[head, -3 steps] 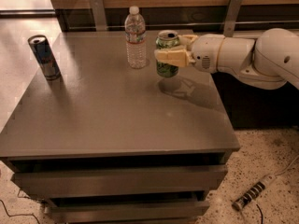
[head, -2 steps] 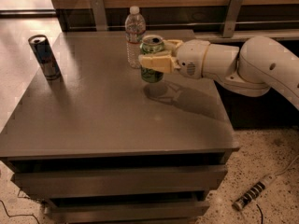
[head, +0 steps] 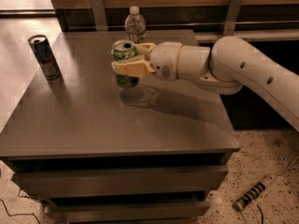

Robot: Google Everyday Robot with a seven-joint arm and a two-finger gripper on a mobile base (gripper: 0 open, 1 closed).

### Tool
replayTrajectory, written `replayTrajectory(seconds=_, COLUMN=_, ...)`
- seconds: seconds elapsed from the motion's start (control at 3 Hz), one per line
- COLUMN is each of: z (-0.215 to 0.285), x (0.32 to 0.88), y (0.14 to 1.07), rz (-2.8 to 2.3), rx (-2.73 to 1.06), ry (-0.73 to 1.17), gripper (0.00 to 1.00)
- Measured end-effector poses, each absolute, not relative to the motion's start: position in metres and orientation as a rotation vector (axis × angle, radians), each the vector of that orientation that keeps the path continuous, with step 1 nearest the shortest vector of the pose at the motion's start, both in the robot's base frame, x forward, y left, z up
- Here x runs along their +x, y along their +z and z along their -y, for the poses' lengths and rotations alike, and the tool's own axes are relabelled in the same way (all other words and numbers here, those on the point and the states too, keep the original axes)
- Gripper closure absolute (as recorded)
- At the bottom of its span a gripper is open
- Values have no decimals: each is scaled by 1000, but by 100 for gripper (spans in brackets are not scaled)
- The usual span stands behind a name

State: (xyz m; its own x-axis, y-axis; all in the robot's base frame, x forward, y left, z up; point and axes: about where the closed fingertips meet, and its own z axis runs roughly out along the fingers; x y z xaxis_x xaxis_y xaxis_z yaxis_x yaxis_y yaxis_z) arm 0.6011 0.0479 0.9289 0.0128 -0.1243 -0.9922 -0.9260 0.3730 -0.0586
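Between the tan fingers [head: 133,68]: a green can [head: 124,78], upright, clasped at mid-height, one finger on its near side and one on its far side, closed no further than the can's width. Gripper [head: 127,56]: over the far middle of the grey table [head: 93,125], on a white arm [head: 243,73] reaching in from the right. Water bottle [head: 135,29]: just beyond the green can, at the far edge. Dark can [head: 44,57]: far left corner, well apart. Power strip [head: 252,196]: on the floor, near right.
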Motion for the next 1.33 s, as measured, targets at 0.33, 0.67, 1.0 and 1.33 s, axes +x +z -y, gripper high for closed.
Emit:
replayTrajectory(seconds=0.33, z=-102, x=609, y=924, rz=-1407, rx=-1091, ry=847, gripper=100)
replayTrajectory(seconds=0.67, z=-110, x=613, y=920, rz=-1400, rx=-1092, ry=859, gripper=100)
replayTrajectory(seconds=1.0, z=-133, x=620, y=912, rz=-1376, rx=-1115, ry=884, gripper=100)
replayTrajectory(seconds=1.33, z=-147, x=625, y=908, rz=-1359, rx=-1130, ry=898, gripper=100)
